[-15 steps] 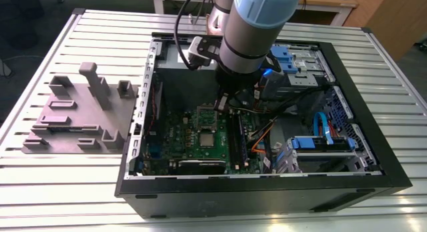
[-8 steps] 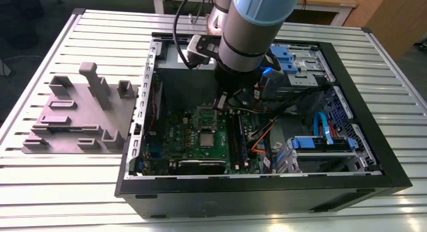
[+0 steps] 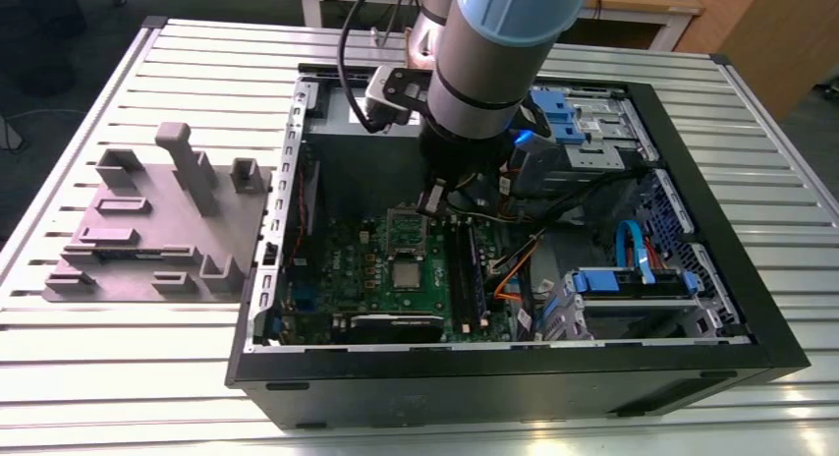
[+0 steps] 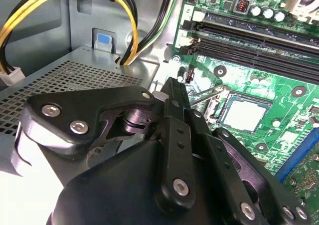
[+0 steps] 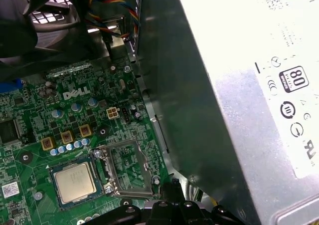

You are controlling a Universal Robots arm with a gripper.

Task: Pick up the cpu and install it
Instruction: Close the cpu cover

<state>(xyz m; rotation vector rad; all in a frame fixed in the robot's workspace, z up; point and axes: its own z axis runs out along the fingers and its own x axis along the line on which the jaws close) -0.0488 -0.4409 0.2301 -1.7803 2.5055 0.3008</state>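
Slatted table [image 3: 132,397] is bearing an open computer case [image 3: 525,382]. The cpu [image 5: 75,181] is sitting in its socket, with the metal frame [image 5: 127,167] lying open just beside it. The gripper [image 4: 172,85] is hovering near it, fingers clenched empty, and the power supply [image 5: 239,85] is crowding close.

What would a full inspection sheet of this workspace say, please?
Surface: slatted metal table, carrying an open computer case.
Job's things: cpu lies flat in its socket on the green motherboard; socket frame open beside it.
Clutter: grey fixture plate at the exterior view's left of the case.
Grippers: gripper inside the case, above the board, apart from the cpu.
Cables: yellow and black cables by the power-supply box; blue cable.
Surroundings: wooden furniture behind the table.
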